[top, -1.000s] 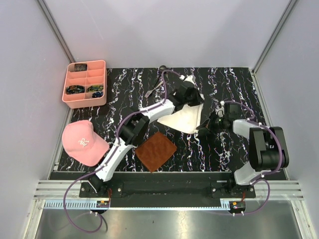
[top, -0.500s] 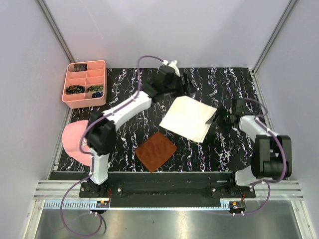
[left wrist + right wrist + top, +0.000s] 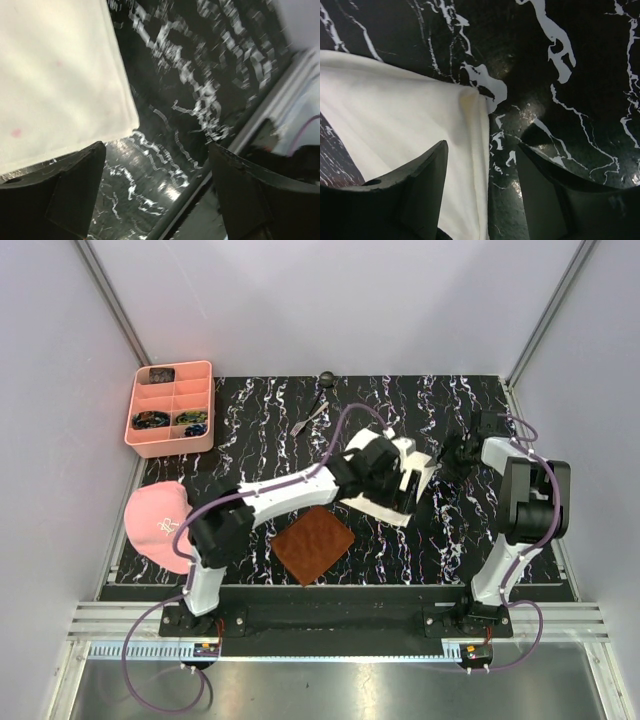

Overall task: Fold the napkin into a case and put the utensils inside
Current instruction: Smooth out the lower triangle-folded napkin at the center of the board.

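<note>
Cream napkin (image 3: 55,75) lies flat on the marbled table (image 3: 200,75), one corner just ahead of the wide-open, empty left gripper (image 3: 155,167), another between the right gripper's (image 3: 482,197) parted jaws, bare marble beyond both corners.

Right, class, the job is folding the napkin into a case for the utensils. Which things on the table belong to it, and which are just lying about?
Belong to the job: napkin, spoon, fork.
Just lying about: brown mat, pink cap, pink compartment tray.
</note>
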Available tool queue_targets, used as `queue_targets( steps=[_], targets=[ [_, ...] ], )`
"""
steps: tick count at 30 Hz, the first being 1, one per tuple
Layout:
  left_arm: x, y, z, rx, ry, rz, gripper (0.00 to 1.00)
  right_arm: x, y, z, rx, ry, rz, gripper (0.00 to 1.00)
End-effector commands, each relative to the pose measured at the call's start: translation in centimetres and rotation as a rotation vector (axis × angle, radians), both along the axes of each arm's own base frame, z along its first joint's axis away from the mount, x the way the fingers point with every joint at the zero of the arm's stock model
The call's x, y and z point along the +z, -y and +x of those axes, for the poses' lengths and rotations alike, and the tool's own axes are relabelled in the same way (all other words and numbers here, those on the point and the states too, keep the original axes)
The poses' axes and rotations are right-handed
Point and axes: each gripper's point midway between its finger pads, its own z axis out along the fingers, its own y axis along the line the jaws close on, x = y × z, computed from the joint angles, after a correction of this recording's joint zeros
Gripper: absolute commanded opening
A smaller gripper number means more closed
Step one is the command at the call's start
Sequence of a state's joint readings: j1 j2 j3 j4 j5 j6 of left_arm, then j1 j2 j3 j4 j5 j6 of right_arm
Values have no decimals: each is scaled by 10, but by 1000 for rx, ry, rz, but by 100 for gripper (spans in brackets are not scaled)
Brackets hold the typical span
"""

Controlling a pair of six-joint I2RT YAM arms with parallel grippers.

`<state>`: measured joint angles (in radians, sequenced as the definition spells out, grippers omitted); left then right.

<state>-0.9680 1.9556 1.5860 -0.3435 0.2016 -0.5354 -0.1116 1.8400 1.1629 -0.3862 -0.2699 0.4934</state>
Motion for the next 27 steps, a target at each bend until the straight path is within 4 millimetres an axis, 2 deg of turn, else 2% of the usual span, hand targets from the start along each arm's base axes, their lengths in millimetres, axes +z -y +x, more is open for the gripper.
queue_targets(
  steps=[1,3,5,6,8,11,12,18,25,27],
  targets=[
    [-21,-5,15,-1,122,135,82,-1,-1,15,34,23,15,64],
    [-37,-3,16,-5,130,177,82,-4,0,20,32,22,10,62],
    [-47,1,14,-13,124,198,81,-10,0,21,33,8,11,61],
    [-52,1,15,-1,123,209,81,-10,0,23,35,10,14,56],
    [-58,4,15,-3,121,218,81,-16,-1,23,38,-1,21,54],
    [-62,12,14,-12,130,224,81,-21,1,22,36,-12,14,50],
    [-60,13,19,8,155,233,82,-21,1,22,38,-13,14,48],
    [-70,25,14,-16,183,267,80,-25,7,21,14,-26,22,40],
    [-98,26,1,-33,178,334,75,-25,15,23,-6,-24,25,31],
    [-105,22,3,-19,180,362,68,-27,16,24,-7,-29,24,28]
  ],
)
